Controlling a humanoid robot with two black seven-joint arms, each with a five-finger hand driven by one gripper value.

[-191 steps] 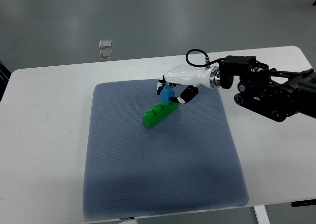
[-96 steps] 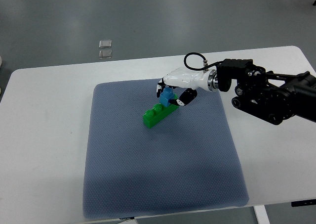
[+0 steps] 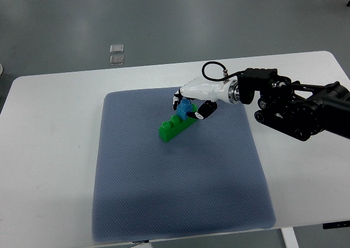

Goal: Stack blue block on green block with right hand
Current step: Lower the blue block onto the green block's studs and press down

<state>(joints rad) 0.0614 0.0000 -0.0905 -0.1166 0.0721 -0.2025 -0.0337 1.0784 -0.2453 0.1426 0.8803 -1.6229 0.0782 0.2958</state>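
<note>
The blue block (image 3: 186, 108) is small, light blue and nearly cubic. It is being lowered onto the upper right half of the green block (image 3: 176, 127), a long bright green brick with studs on top, lying diagonally from 7 o'clock to 1 o'clock near the top centre of the grey-blue mat (image 3: 180, 204). There is one blue block, one green block and one mat.

The right hand (image 3: 192, 101), white with dark fingertips, has its fingers curled around the blue block and grips it. Its black arm enters from 3 o'clock over the white table (image 3: 49, 166). Two small clear squares (image 3: 116, 53) lie on the floor at 11 o'clock, well apart from the mat.
</note>
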